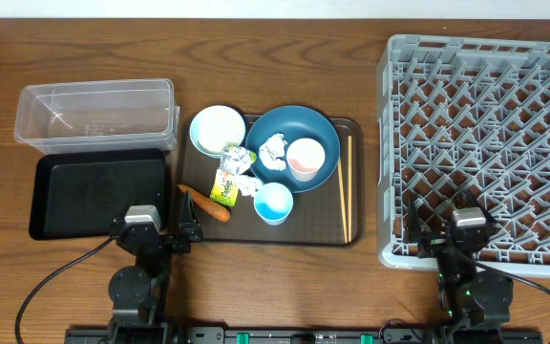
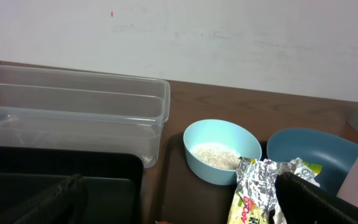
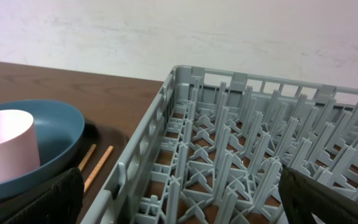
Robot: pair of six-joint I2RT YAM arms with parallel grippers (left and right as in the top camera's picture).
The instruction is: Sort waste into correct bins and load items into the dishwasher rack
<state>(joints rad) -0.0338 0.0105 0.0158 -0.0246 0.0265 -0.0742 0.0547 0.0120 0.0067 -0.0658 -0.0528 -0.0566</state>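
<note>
Both grippers gape empty at the near table edge
The left gripper (image 2: 179, 211) faces the clear rectangular plastic tub (image 2: 73, 106), the right gripper (image 3: 185, 208) the grey pegged plastic crate (image 3: 229, 137)

We see a robotics lab bench: a wood-grain table (image 1: 285, 57) against a plain white wall (image 2: 229, 37). A left arm (image 1: 139, 263) and right arm (image 1: 471, 277) sit at its near edge, trailing black cables (image 1: 65, 261).
</note>
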